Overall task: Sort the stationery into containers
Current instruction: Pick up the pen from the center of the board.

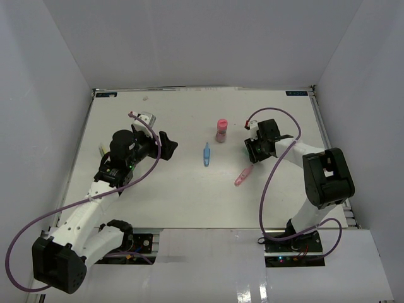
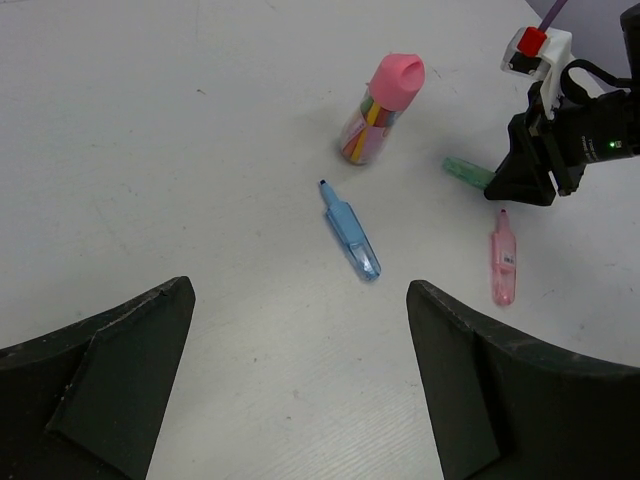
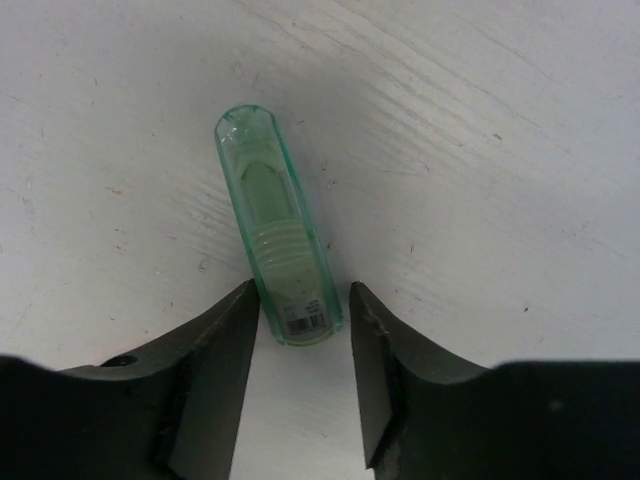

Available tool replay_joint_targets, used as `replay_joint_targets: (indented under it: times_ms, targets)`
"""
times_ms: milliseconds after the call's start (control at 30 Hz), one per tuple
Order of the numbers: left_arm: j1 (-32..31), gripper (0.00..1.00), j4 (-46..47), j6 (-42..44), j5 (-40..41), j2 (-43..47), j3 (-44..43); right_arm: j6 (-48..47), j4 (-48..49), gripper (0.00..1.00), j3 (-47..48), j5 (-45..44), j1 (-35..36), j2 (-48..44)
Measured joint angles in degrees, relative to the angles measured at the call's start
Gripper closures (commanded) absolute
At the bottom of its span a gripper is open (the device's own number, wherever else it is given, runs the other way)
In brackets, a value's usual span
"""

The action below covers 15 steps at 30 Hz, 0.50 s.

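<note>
A green highlighter lies flat on the white table. My right gripper is open and straddles its labelled end, the left finger against it and a thin gap at the right finger. From the left wrist, that highlighter pokes out from the right gripper. A pink-capped stubby cylinder stands at mid-table, with a blue pen in front of it. A pink highlighter lies near the right arm. My left gripper hangs wide open and empty, left of the pen.
White walls enclose the table on three sides. A small pale object peeks out behind the left arm near the left edge. Purple cables loop from both arms.
</note>
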<state>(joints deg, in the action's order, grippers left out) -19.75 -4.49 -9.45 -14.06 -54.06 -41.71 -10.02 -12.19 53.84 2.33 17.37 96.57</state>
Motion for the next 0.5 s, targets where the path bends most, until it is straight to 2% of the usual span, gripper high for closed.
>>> replay_joint_targets:
  times_ms: [67, 200, 367, 500]
  targets:
    - [0.0, 0.02, 0.0, -0.2, -0.3, -0.1, 0.0, -0.4, 0.0, 0.64, 0.0, 0.0, 0.0, 0.0]
    - [-0.1, 0.02, -1.1, -2.6, -1.7, -1.2, -0.4, -0.5, 0.2, 0.73, 0.0, 0.0, 0.0, -0.1]
    - [-0.1, 0.02, -3.3, -7.5, -4.9, -3.2, -2.0, -0.1, 1.0, 0.78, -1.6, 0.7, 0.0, -2.2]
    - [-0.4, 0.02, -3.8, -13.7, -7.5, -3.2, -2.8, 0.9, 2.8, 0.78, -4.9, 2.0, 1.2, -8.8]
